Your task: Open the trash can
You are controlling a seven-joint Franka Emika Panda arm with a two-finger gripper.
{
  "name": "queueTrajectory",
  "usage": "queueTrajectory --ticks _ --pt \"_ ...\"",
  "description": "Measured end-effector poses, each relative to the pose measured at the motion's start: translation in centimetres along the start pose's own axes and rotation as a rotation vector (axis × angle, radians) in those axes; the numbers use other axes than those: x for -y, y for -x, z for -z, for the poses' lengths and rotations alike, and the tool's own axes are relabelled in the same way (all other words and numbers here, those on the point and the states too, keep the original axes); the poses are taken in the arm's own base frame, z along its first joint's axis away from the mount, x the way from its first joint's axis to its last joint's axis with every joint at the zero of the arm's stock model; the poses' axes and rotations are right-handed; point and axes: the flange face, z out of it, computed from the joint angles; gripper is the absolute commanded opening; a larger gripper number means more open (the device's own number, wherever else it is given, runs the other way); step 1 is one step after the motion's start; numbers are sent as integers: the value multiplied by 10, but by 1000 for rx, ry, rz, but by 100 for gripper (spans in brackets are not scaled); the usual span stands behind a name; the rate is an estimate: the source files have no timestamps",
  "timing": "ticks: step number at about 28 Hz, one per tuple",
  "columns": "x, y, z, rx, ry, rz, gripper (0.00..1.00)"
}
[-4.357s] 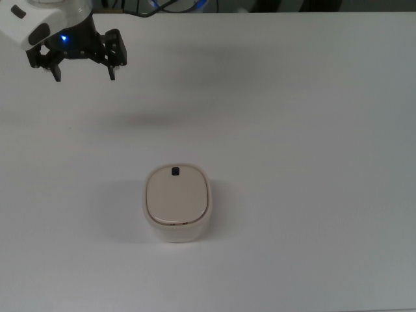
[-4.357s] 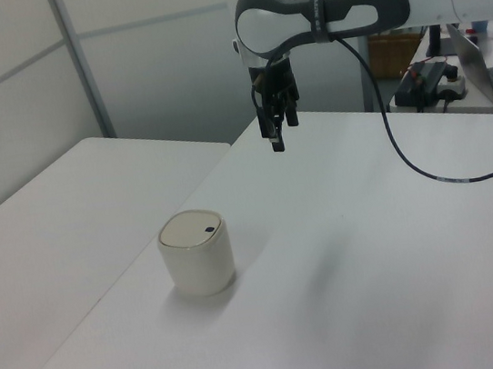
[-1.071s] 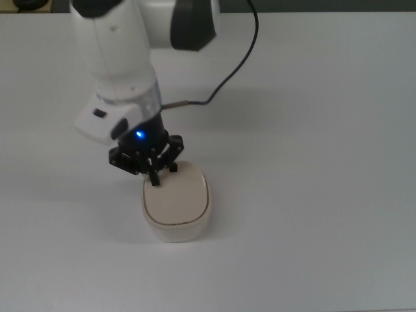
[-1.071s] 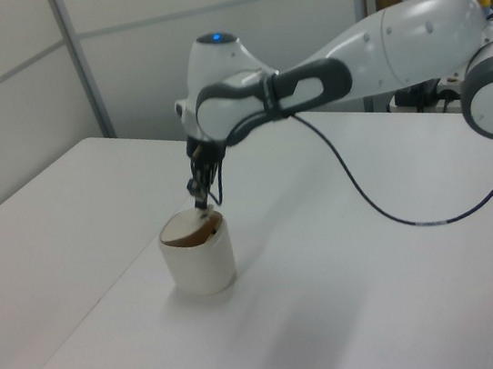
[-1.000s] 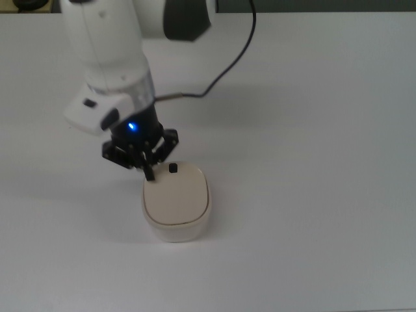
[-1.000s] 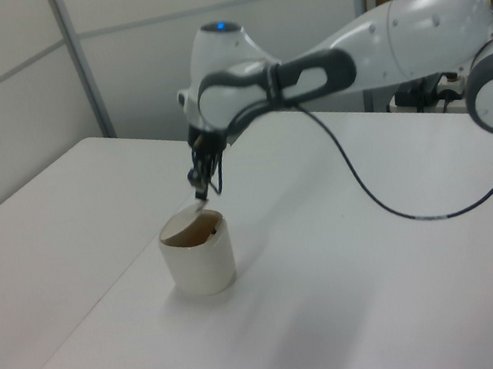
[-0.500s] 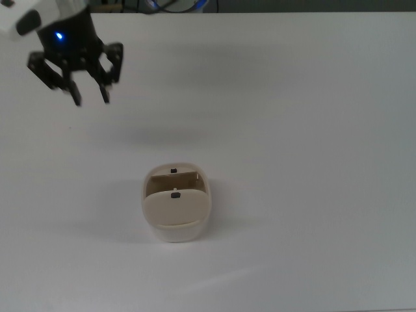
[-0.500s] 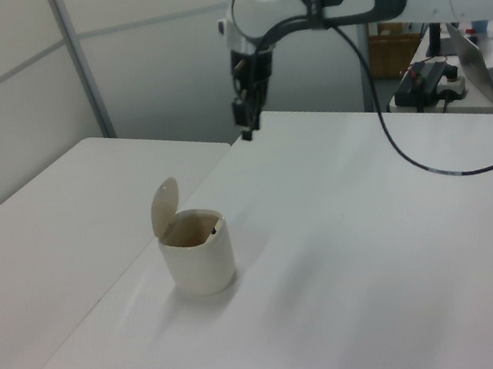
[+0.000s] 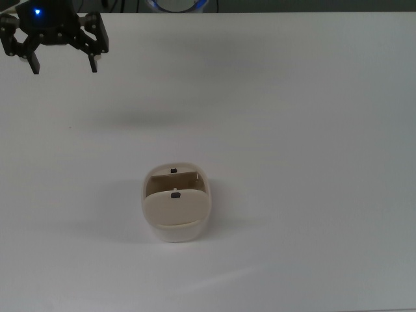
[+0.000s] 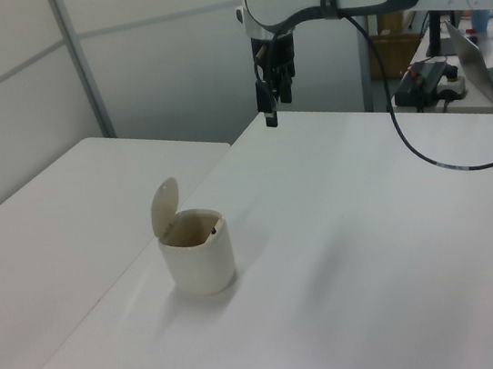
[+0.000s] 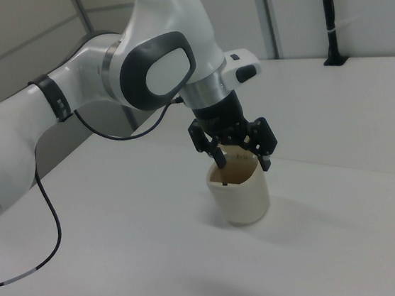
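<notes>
Trash can (image 10: 200, 263) sits mid-tabletop (image 10: 375, 249), lid (image 10: 165, 209) flipped upright, brown interior exposed. Task looks done; nothing left but clearing off. Beyond it the claw (image 9: 62, 64) hangs high and well apart, fingers spread, holding nothing.

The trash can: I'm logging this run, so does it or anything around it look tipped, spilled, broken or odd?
Nothing stands out. The trash can stands upright on the white table, its lid swung up on the hinge and the inside showing. Nothing has spilled beside it. The gripper is open, empty and well away from it.
</notes>
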Motion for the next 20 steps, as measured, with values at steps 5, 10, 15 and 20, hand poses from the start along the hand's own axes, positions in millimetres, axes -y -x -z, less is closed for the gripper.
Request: queueTrajectory --ticks 5,10,15,20 --pt "0 0 -4 7 -2 1 100" --pt "1 -1 -10 17 -5 2 100" --pt "2 -1 -12 20 -7 4 100" --pt "2 -3 -20 32 -11 5 100"
